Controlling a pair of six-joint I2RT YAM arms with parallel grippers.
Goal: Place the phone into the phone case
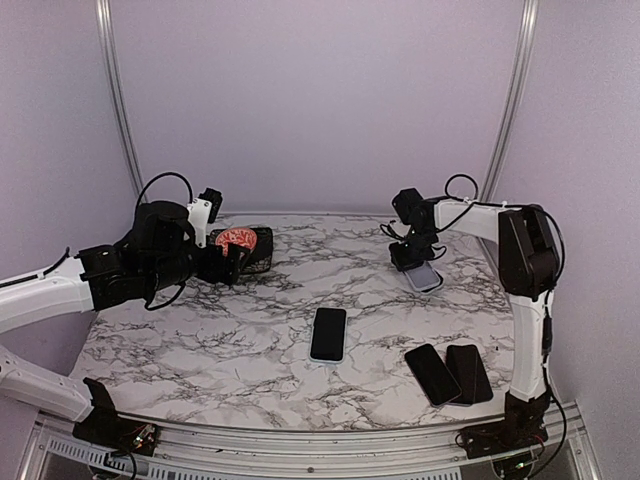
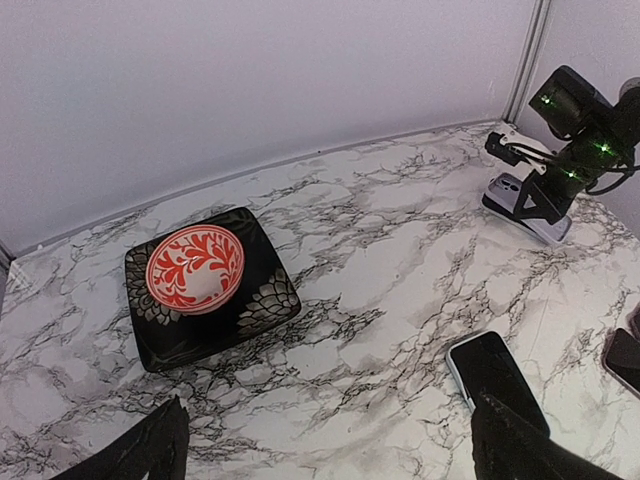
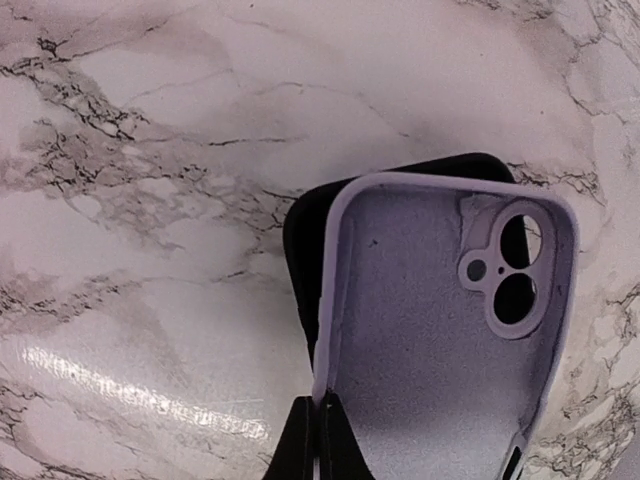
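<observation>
Right gripper (image 3: 318,440) was pinched shut on the case (image 3: 450,330) rim, case tilted off the table (image 1: 250,350). Left gripper (image 2: 330,455) gaped wide, empty. Phone (image 1: 328,333) lay mid-table.

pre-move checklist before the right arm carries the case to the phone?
1. Right gripper shut on lilac case rim: ok.
2. Case lifted clear of table: cannot tell.
3. Case's open side faces the wrist camera: ok.
4. Phone lying flat mid-table, nothing on it: ok.
5. Left gripper open, holding nothing: ok.
6. Two dark slabs lie apart from the phone: ok.
</observation>
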